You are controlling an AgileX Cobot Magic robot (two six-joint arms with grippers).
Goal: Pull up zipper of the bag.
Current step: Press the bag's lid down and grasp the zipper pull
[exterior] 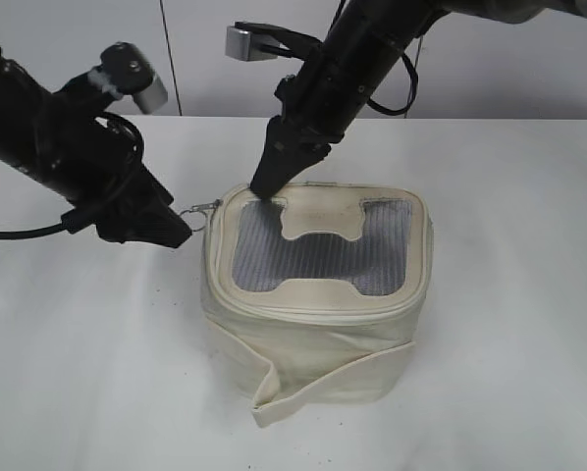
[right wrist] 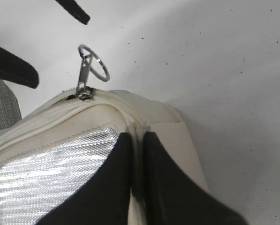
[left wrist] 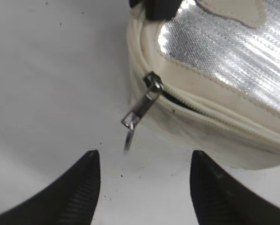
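Observation:
The cream bag (exterior: 318,339) stands in the middle of the table, grey mesh top panel (exterior: 313,257) facing up. Its zipper (exterior: 313,312) circles the top rim. A silver pull with a ring (exterior: 201,209) sticks out sideways at the bag's left back corner; it also shows in the left wrist view (left wrist: 141,108) and the right wrist view (right wrist: 85,75). My left gripper (left wrist: 144,157) is open and empty, just short of the ring, not touching it. My right gripper (right wrist: 137,140) is shut on the bag's top rim at the back left corner (exterior: 264,191).
The white table (exterior: 509,294) carries only the bag. The loose strap band (exterior: 323,385) hangs across the bag's front and juts out at the lower left. A pale wall runs behind the table. The left gripper's fingers (right wrist: 18,72) show beside the pull in the right wrist view.

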